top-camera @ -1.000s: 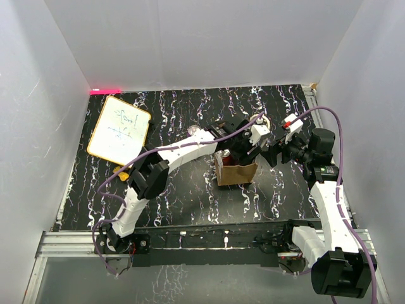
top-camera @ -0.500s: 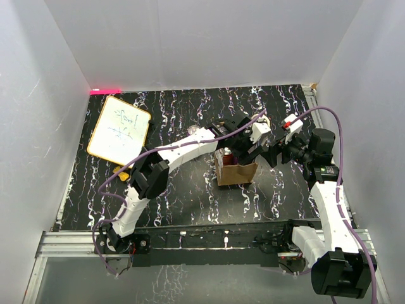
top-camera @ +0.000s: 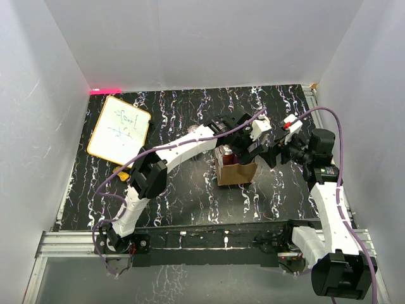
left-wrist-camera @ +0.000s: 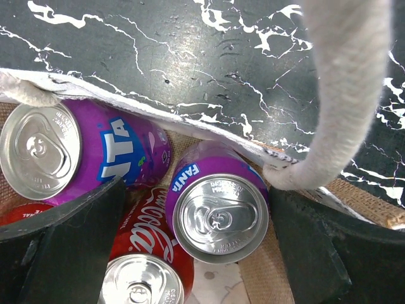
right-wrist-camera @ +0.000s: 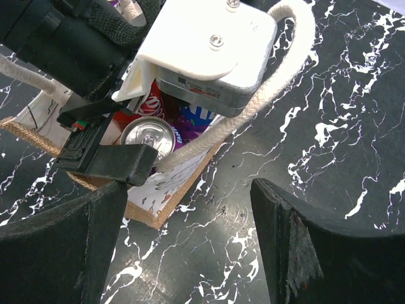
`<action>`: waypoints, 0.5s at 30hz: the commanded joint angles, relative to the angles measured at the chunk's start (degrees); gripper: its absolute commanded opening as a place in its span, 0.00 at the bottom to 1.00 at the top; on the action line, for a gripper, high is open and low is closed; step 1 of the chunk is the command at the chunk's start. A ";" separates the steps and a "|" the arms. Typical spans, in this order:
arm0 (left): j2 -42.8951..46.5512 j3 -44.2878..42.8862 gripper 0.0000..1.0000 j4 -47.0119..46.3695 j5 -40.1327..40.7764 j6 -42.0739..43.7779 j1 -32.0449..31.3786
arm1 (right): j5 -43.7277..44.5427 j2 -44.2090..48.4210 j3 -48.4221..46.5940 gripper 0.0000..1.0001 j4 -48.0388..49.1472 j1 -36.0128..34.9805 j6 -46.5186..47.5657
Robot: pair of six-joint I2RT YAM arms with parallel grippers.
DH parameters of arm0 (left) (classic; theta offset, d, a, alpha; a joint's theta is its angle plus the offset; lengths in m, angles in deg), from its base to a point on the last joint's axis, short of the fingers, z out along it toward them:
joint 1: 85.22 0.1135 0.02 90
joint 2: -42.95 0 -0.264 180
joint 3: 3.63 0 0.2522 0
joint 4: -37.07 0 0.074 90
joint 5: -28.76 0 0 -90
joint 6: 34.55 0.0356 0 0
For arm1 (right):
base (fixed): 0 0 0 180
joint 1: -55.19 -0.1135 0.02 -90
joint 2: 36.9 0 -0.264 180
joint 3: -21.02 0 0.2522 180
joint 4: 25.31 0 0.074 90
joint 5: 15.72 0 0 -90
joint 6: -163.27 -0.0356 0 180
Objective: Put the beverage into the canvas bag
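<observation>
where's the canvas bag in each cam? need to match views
Top external: canvas bag centre-right on the table, under the left gripper.
Left wrist: seen from above; its rim runs diagonally, with cans inside below it.
Right wrist: left of centre, pale side panel showing.
Shared landmark: cream rope handle, in both wrist views; indistinct from above.

From high at the near edge we look down over the whole tabletop [top-camera: 190,190]. Left wrist peers straight into the canvas bag [left-wrist-camera: 373,197], very close; right wrist shares that bag from just beside.
</observation>
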 commanded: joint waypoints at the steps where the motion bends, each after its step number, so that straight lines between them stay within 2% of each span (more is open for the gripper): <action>1: 6.01 -3.45 0.95 2.38 -2.53 3.16 -0.84 | 1.04 0.40 -0.37 0.81 3.97 0.02 0.18; 15: 11.05 -3.89 0.97 6.48 -2.74 8.62 -0.82 | 1.26 0.14 -0.27 0.82 4.12 0.07 0.18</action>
